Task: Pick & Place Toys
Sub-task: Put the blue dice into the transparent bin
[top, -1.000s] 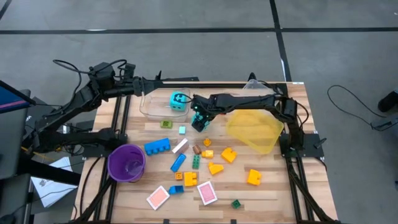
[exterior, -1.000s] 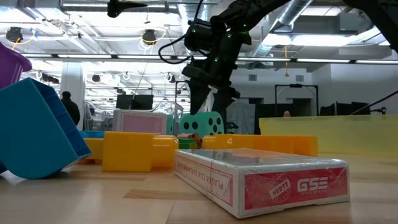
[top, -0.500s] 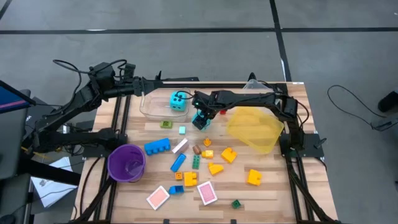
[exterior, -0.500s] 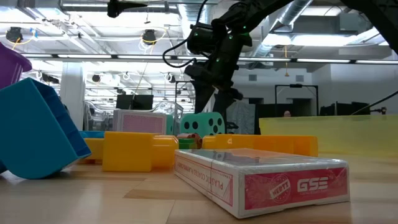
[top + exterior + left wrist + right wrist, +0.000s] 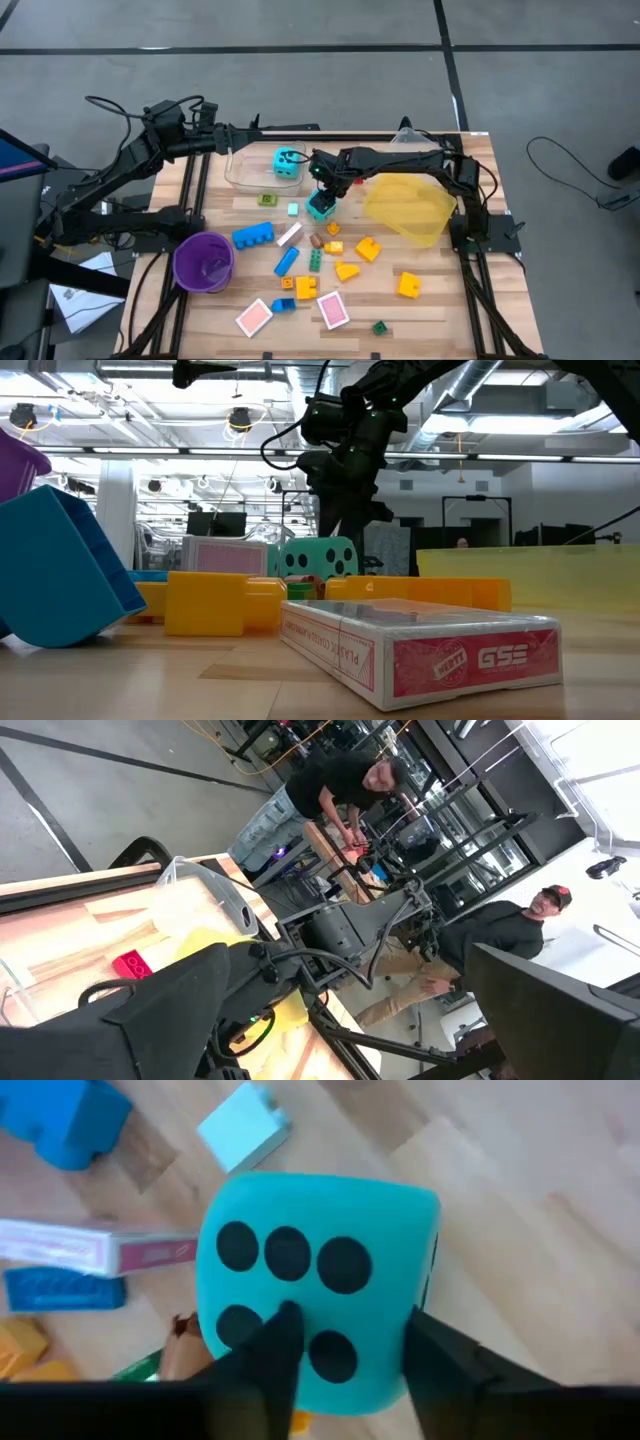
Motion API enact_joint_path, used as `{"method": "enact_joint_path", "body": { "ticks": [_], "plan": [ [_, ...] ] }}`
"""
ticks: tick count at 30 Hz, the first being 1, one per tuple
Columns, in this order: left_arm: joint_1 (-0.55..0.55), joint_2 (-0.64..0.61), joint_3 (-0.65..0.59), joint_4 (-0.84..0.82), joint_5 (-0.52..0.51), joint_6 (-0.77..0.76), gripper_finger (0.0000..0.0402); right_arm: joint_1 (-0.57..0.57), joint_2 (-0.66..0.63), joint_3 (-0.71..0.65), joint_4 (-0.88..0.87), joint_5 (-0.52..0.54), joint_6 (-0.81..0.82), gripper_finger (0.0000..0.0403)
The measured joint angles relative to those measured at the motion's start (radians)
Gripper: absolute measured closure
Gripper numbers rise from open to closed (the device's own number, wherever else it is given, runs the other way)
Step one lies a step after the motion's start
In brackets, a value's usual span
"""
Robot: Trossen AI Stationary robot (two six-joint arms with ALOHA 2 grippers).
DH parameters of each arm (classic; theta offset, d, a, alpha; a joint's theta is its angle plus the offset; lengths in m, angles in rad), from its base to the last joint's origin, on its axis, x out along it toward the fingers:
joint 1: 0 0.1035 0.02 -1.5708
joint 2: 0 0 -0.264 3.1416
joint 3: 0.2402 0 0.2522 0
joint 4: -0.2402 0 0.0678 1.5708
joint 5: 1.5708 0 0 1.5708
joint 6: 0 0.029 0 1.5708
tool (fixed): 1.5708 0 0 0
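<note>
At the far left of the table the left arm waits, its left gripper point(image 5: 232, 132) reaching toward the far edge by a clear tray point(image 5: 247, 170); that pincer is wide open. Nearer on the left stands the purple cup point(image 5: 204, 261), with blue bricks point(image 5: 253, 235) and pink cards point(image 5: 254, 318) to its right. One cyan die point(image 5: 287, 163) sits in the clear tray at the far side. Just right of it, the right gripper point(image 5: 322, 195) hangs over the table's middle, fingers point(image 5: 268, 1365) closing at the second cyan die point(image 5: 315, 1285) below them. Yellow and orange bricks point(image 5: 367, 249) lie nearer. The yellow bin point(image 5: 408, 207) rests at the right.
</note>
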Motion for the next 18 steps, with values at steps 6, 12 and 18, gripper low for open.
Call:
{"method": "enact_joint_path", "body": {
  "ticks": [6,12,18],
  "plan": [
    [0.0,0.0,0.0,0.0,0.0,0.0,0.0002,0.003,0.0,0.0,-0.012,-0.056,-0.006,0.0373],
    [0.0,0.0,0.0,0.0,0.029,0.0,0.0002,0.011,0.002,-0.001,-0.016,-0.057,-0.016,0.0389],
    [0.0,0.0,0.0,0.0,0.062,0.0,0.0002,0.024,-0.043,-0.007,-0.02,-0.052,-0.019,0.0402]
  ]
}}
